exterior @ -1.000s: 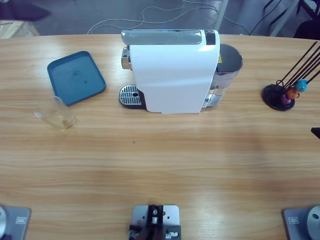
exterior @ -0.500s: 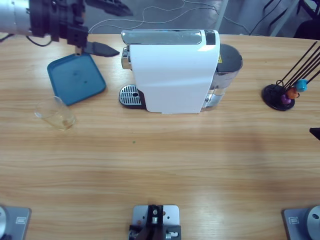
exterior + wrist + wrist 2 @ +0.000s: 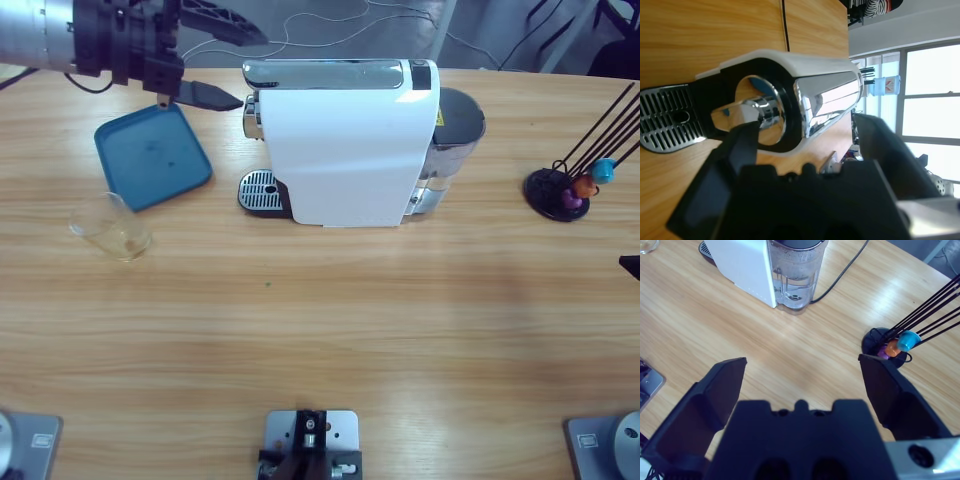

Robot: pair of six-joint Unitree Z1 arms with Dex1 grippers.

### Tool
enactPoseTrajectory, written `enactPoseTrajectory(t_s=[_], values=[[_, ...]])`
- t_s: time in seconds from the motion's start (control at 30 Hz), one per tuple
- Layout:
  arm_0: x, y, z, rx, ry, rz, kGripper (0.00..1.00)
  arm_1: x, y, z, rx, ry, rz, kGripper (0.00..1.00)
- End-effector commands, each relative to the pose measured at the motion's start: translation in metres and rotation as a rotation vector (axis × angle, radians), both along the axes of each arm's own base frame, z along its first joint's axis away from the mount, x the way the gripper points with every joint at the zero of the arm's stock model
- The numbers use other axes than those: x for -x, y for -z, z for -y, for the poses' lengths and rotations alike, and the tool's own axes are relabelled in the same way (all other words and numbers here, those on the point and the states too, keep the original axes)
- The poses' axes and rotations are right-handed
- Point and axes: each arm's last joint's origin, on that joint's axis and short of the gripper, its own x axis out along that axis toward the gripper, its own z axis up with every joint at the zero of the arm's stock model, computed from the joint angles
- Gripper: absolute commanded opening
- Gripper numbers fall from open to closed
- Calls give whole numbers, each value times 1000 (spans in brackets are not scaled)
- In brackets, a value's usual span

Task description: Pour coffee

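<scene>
The left gripper, jaws spread and empty, faces the machine spout, evidently to operate it, while the glass beside the tray sits empty; the right gripper hangs spread, empty.

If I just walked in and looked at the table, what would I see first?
First you'd spot the big white coffee machine in the middle at the back of the wooden table. Then the left gripper, open, reaching in at the top left toward the machine's front, above the blue tray. Near the tray stands a clear glass tumbler, and far right a black capsule holder.
</scene>
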Motion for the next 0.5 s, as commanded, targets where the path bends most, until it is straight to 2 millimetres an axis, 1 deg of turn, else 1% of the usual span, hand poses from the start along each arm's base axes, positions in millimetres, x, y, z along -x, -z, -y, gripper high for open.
enactPoseTrajectory(t_s=[0.03,0.17,0.37,0.4,0.5], values=[[-11,5,3,-21,8,48,0,1,6,0,13,-14,-15,1000],[-9,7,3,-27,14,46,0,3,6,1,9,-13,-11,1000],[-2,-1,0,-29,3,79,0,3,6,2,7,-13,-8,1000],[-1,-4,1,-24,5,85,0,4,6,2,6,-13,-7,1000],[7,-20,1,11,21,136,0,7,5,5,-4,-13,5,1000]])
